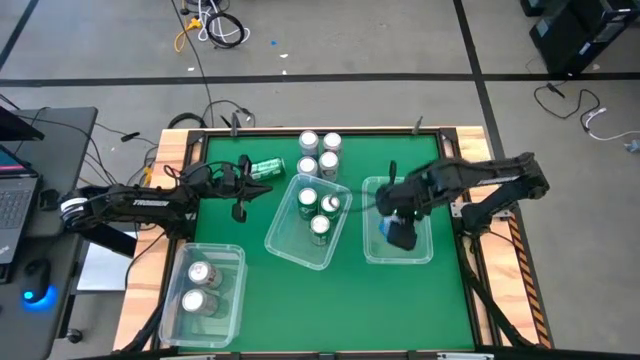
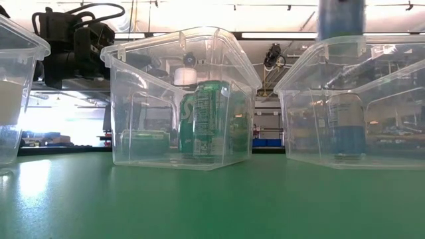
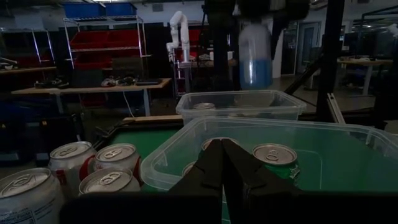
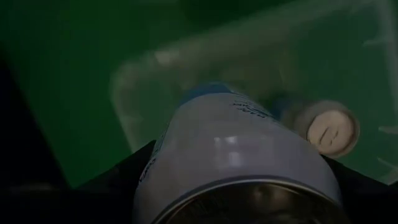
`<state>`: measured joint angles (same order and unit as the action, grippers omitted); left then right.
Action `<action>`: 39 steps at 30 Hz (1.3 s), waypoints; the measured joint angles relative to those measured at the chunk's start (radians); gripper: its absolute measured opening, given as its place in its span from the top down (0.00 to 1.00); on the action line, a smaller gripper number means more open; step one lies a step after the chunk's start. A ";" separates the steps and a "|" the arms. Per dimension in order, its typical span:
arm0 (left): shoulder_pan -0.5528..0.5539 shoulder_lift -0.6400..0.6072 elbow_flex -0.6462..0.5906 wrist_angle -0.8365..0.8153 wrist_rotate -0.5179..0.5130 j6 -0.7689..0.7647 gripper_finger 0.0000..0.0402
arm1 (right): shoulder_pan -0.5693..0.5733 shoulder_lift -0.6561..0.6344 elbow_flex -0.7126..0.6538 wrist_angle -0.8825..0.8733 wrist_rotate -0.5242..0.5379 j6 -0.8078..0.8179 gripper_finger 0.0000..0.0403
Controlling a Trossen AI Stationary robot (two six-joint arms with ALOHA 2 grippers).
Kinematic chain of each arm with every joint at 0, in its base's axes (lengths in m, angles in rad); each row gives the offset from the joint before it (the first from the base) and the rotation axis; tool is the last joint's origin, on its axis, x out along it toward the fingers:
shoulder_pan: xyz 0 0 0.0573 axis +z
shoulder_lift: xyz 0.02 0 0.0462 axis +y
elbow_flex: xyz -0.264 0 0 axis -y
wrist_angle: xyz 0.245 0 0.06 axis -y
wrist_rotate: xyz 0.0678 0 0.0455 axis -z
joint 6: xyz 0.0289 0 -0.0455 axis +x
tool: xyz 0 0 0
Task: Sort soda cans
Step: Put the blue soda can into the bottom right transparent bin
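Soda cans: I am holding one blue can point(image 4: 239, 155) in my right fingers point(image 1: 400, 232), above the right bin point(image 1: 372, 250); a second blue can point(image 4: 333, 132) is standing on that bin's floor below it.
Middle bin: the clear middle bin point(image 1: 285, 245) is sitting tilted on the green surface point(image 1: 300, 310) and is holding three green cans point(image 1: 320, 212), upright.
Left bin: the bin at the near left corner point(image 1: 235, 258) is holding two silver-white cans point(image 1: 200, 287).
Unsorted group: four upright cans point(image 1: 318, 153) are standing together near the far edge, just beyond the middle bin, and one green can point(image 1: 267, 168) is lying on its side beside them.
In the way: the middle bin's wall is standing right in front of my left fingers point(image 3: 222, 171), and the unsorted cans are crowding close beside them.
Open room: the near middle of the surface, in front of the bins, is lying bare; the wooden rim point(image 1: 178, 150) is bounding the surface.
Right arm: it is reaching in from the right edge, wrist bent downward over the right bin, fingers spread wide around the blue can's body.
Left arm: it is stretching in low from the left edge toward the lying green can, fingers pressed together and gripping nothing.
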<state>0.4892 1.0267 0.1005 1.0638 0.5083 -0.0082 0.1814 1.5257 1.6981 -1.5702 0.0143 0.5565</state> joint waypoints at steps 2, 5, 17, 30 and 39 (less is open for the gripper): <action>0.000 0.000 0.000 0.000 0.000 0.000 0.99 | 0.011 0.000 -0.068 0.000 0.000 -0.025 0.29; 0.000 0.000 0.000 0.000 0.000 0.000 0.99 | 0.013 -0.009 -0.168 0.000 0.011 -0.065 0.29; 0.000 0.000 0.000 0.000 0.000 -0.001 0.99 | -0.066 -0.067 -0.449 0.116 0.045 -0.196 0.29; 0.000 0.000 0.000 -0.001 0.000 -0.002 0.99 | -0.077 -0.066 -0.621 0.287 0.043 -0.216 0.29; 0.000 0.000 0.000 -0.001 0.000 -0.002 0.99 | -0.077 -0.065 -0.730 0.412 0.043 -0.185 0.29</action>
<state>0.4892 1.0267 0.1005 1.0629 0.5083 -0.0105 0.1043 1.4605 0.9681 -1.1582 0.0574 0.3715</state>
